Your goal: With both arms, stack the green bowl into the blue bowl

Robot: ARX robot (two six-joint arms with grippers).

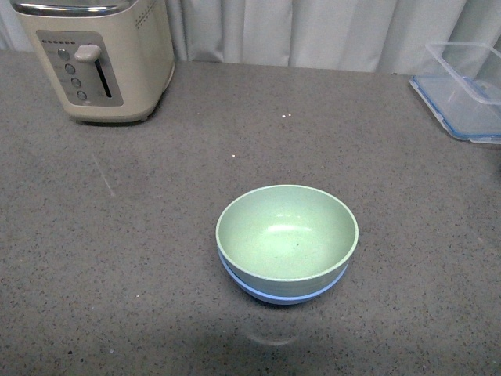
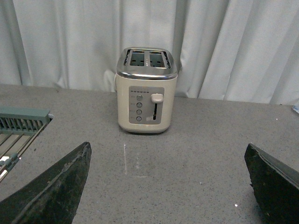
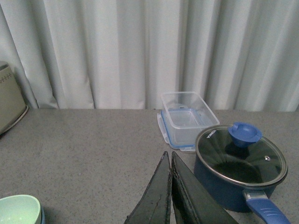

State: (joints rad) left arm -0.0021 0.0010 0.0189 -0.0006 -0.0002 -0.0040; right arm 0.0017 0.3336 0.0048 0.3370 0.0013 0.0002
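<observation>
A speckled grey countertop [image 1: 117,258] runs back to pale curtains [image 1: 313,31], with a cream toaster [image 1: 98,55] at its far left. Near the front centre, the pale mint-green green bowl [image 1: 286,233] sits nested upright inside the blue bowl [image 1: 282,295], whose light-blue rim shows as a thin band beneath. The left gripper [image 2: 168,186] is spread wide and empty; the right gripper [image 3: 170,196] has its fingers pressed together on nothing.

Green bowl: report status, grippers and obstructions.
Left gripper open, empty. Right gripper shut, empty. Green bowl nested in blue bowl. Nothing obstructing.
</observation>
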